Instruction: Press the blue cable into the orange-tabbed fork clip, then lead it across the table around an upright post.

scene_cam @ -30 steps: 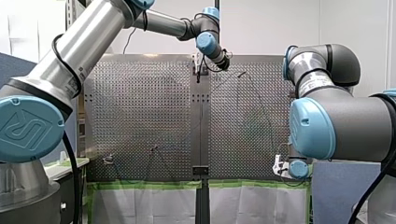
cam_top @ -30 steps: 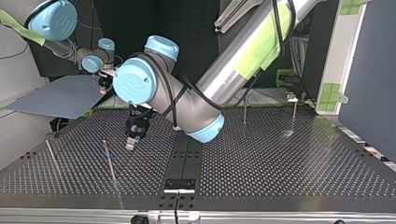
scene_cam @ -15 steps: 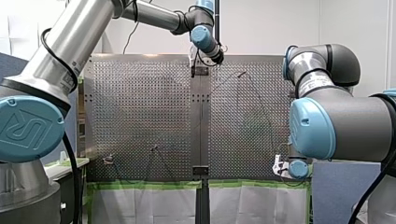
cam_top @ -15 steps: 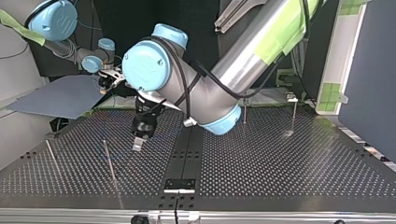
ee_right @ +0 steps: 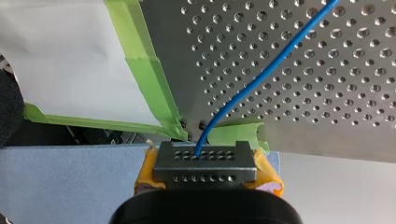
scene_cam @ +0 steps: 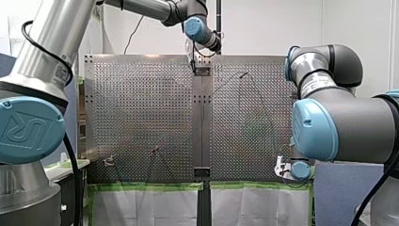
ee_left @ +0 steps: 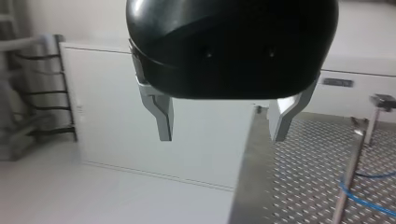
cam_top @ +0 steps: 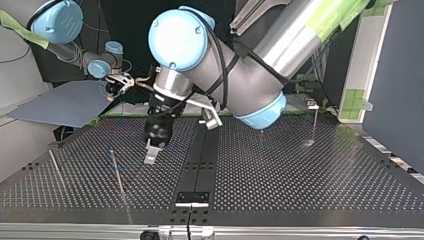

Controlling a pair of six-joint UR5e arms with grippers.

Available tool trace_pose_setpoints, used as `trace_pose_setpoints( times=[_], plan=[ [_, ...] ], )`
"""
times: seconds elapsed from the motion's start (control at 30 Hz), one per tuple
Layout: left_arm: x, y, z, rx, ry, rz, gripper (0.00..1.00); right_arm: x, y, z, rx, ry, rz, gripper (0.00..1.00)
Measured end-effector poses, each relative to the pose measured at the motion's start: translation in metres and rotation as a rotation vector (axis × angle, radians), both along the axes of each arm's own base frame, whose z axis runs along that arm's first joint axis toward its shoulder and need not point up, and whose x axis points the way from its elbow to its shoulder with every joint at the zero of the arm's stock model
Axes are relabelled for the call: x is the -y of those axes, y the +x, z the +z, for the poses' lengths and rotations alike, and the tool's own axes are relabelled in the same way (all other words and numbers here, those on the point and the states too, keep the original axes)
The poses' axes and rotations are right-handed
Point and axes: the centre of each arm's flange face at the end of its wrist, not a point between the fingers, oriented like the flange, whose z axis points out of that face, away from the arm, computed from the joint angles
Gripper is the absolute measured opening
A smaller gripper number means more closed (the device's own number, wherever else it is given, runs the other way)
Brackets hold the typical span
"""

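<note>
In the right wrist view the blue cable [ee_right: 261,74] runs from my right gripper [ee_right: 204,161] out over the perforated table [ee_right: 327,102]. That gripper is shut on the cable, with yellow pads showing at its sides. It hangs at the table's green-taped corner [scene_cam: 281,165]. My left gripper [ee_left: 222,137] is open and empty. It hovers high over the table's far middle [scene_cam: 193,66], beside an upright post [cam_top: 118,172]. The same post [ee_left: 348,186] and a stretch of cable [ee_left: 369,203] lie off to one side of it. I cannot make out an orange tab.
A second thin post [cam_top: 55,167] stands at the top view's left. At its right stand a further post [cam_top: 262,120] and a post with a small fitting on top [cam_top: 313,107]. Green tape [ee_right: 149,79] edges the table. A grey board [cam_top: 65,105] lies behind my right gripper.
My left arm has swung further out, carrying its open gripper leftward in the front view and a little nearer the camera in the top view. My right arm has stayed still.
</note>
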Motion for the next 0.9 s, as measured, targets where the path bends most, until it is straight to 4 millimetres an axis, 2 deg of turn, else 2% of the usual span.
trace_pose_setpoints(
  times=[0.67,0.83,0.9],
  plan=[
    [-0.042,-0.049,0.038,0.086,-0.258,-0.031,1.0,-0.001,0.005,0.0,0.0,0.001,0.009,0.0],
    [-0.053,-0.061,0.044,0.116,-0.297,-0.026,1.0,-0.002,0.007,0.0,0.0,0.001,0.012,0.0],
    [-0.055,-0.064,0.041,0.122,-0.306,-0.024,1.0,-0.002,0.007,0.0,0.0,0.0,0.012,0.0]
  ],
)
